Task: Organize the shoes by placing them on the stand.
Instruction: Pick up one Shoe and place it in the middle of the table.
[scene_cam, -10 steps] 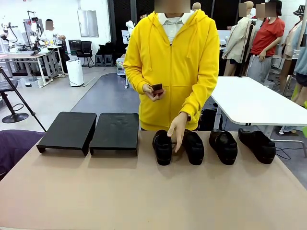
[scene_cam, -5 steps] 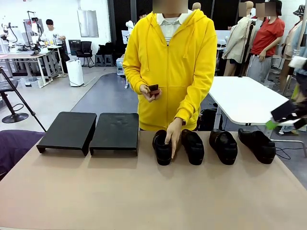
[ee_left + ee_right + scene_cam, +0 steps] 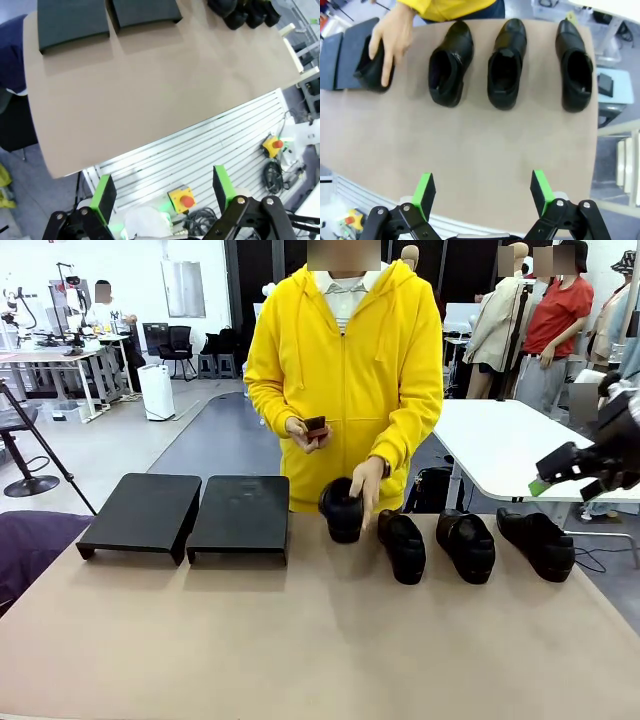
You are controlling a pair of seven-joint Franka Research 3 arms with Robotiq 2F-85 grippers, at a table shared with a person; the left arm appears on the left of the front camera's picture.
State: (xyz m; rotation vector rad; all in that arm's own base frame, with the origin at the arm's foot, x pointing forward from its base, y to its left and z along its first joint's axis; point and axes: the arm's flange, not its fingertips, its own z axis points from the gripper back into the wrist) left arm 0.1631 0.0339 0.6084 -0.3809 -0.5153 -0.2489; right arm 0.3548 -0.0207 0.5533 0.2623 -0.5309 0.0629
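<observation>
Three glossy black shoes [image 3: 402,545] [image 3: 466,543] [image 3: 537,542] stand in a row on the tan table [image 3: 300,640], heels toward me. A person in a yellow hoodie holds the fourth shoe [image 3: 343,508] lifted just off the table. Two low black stands [image 3: 140,512] [image 3: 240,512] sit side by side at the far left. My right gripper [image 3: 556,472] hovers open in the air at the right, above the shoes [image 3: 507,62]; its jaws [image 3: 482,191] hold nothing. My left gripper [image 3: 162,192] is open and empty, high over the table's near edge, far from the stands [image 3: 72,20].
The person's hand [image 3: 392,42] grips the leftmost shoe [image 3: 372,67] beside a stand [image 3: 345,50]; the other hand holds a small dark object [image 3: 316,426]. A white table [image 3: 520,450] stands behind at the right. Red stop buttons [image 3: 186,200] sit on the slatted base below.
The person has picked the leftmost shoe up off the table. My right gripper has come in from the right edge and moved further inward.
</observation>
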